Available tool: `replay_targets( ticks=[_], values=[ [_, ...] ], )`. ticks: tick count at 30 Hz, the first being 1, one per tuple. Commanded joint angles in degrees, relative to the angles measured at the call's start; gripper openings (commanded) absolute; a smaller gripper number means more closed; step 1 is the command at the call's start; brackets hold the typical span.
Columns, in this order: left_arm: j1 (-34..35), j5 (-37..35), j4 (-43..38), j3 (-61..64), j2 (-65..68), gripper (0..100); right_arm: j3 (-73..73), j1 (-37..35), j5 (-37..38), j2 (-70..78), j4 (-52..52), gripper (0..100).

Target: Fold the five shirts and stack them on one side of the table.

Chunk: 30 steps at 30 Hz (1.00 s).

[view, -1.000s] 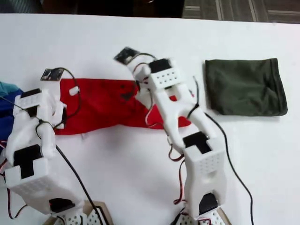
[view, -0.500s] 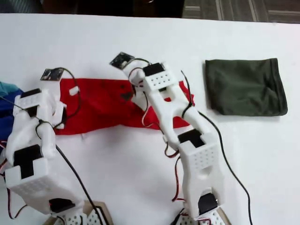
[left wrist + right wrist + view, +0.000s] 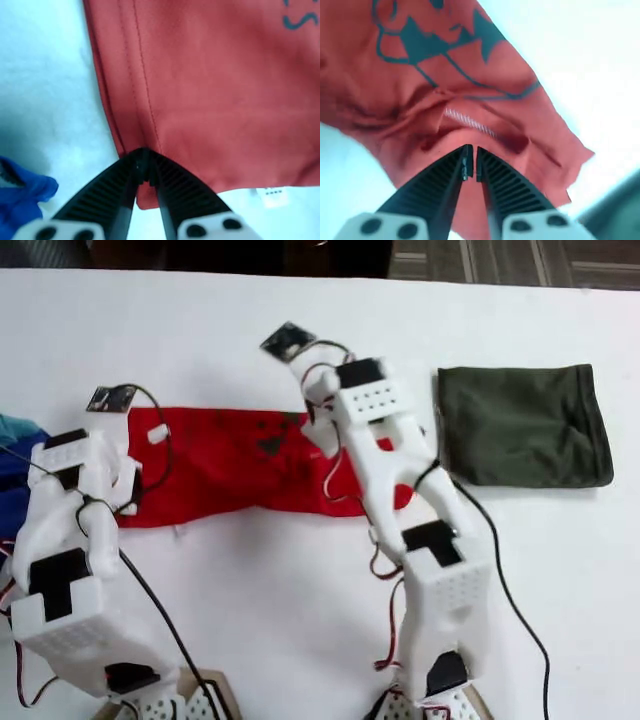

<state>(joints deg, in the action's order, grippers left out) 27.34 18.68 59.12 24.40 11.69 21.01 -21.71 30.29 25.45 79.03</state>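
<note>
High view: red shirt (image 3: 230, 465) lies spread beside the green shirt (image 3: 520, 425), not touching. Left gripper (image 3: 143, 167) is closed on its hem. Right gripper (image 3: 471, 162) has jaws together at bunched cloth, and I cannot confirm a hold. I judge the fabric light and limp; pinch hems or corners.

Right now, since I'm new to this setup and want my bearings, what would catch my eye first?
The long red shirt stretched across the middle of the table stands out most. The left gripper is shut on the hem at one end, and the right gripper is shut over the rumpled other end. Next comes the dark green shirt, lying folded at the table's right side, apart from the red one.
</note>
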Motion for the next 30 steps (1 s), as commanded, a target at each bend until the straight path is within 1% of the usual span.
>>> replay_targets(
  ticks=[1,6,10,15,22,25,30],
  values=[
    [-0.8,-0.4,-1.4,0.2,0.1,3,1.8,1.5,-0.4,-7.2,3.6,1.9],
    [-0.8,-0.4,-1.4,0.2,0.1,3,0.4,2.6,0.1,-5.0,3.6,1.9],
    [-0.8,-0.4,-1.4,0.2,0.1,3,-0.7,4.0,0.1,0.9,-0.7,1.9],
    [-0.8,-0.4,-1.4,0.2,0.1,3,-0.7,8.0,0.1,7.5,-6.0,1.9],
    [-0.8,-0.4,-1.4,0.2,0.1,3,1.3,14.6,0.1,9.3,-6.1,1.9],
    [-0.8,-0.4,-1.4,0.2,0.1,3,2.5,15.2,0.1,9.3,-4.9,1.9],
    [-0.8,-0.4,-1.4,0.2,0.1,3,2.6,13.3,-0.2,6.6,-3.8,1.9]
  ],
)
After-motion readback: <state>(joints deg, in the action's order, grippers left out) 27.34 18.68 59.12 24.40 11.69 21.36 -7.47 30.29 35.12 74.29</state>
